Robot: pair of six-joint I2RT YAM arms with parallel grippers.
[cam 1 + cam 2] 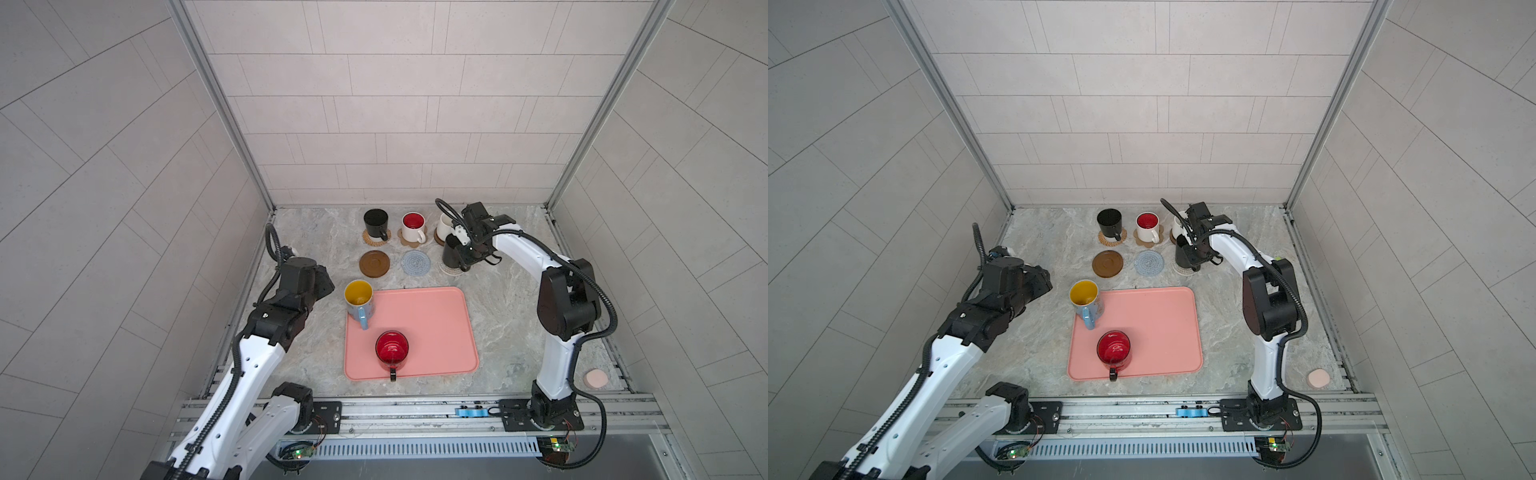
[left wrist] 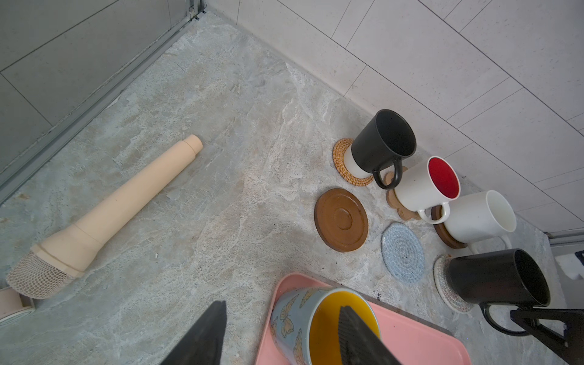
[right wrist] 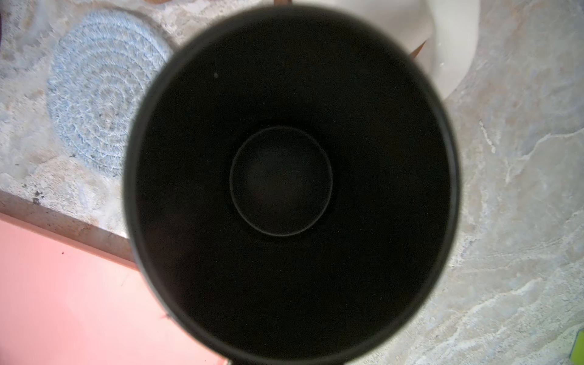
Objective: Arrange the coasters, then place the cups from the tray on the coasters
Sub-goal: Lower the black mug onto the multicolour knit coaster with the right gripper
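The pink tray [image 1: 436, 316] sits mid table [image 1: 519, 299], w/ the mats in 2 rows at its 12 o'clock. The back row is all full: back black mug [image 1: 376, 222] on the woven mat [image 2: 343, 161], white mug w/ red inside [image 1: 412, 226] on the paw mat [image 2: 406, 214], and plain white mug [image 2: 474, 218] on a brown wood mat [image 2: 445, 237]. In the front row, the 2nd brown wood mat [image 1: 374, 264] and the blue-grey yarn mat [image 1: 416, 263] are bare. The front black mug [image 1: 449, 249] stands on the whitish yarn mat [image 2: 442, 286], at 3 o'clock of the blue-grey one. The R claw [image 1: 471, 259] is squeezed tight on that mug's handle, and the R wrist view looks right down into it. 2 mugs are on the tray: the blue mug w/ yellow inside [image 1: 358, 297] at the 10 o'clock corner, and the red mug [image 1: 392, 351] near the 6 o'clock edge, handle at 6. The L claw [image 2: 282, 306] has its fingers apart and hangs at the blue mug's 9 o'clock. Touching or not, can't tell.
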